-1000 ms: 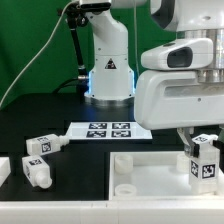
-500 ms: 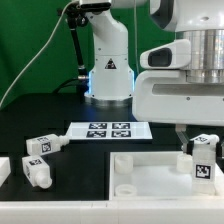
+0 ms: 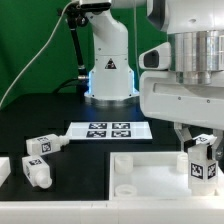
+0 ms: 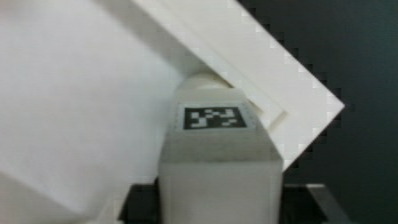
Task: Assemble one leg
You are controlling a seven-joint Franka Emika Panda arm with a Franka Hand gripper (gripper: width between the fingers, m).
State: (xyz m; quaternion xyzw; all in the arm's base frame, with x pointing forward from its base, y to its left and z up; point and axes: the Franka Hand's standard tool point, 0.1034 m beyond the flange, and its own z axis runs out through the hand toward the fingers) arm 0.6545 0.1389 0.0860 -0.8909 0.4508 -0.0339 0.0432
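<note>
Fingers (image 3: 203,150) closed on the leg (image 3: 204,163), held upright at the tabletop (image 3: 150,172) corner on the exterior view's right; looks like light, rigid, smooth plastic, so likely slippery, best gripped on its flat upper sides, clear of the tag.

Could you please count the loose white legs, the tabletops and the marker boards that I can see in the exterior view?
Legs: 4, two lying at the exterior view's left, one upright in the gripper at the tabletop's corner and one lying behind the gripper at the right
Tabletops: 1
Marker boards: 1
Total: 6
</note>
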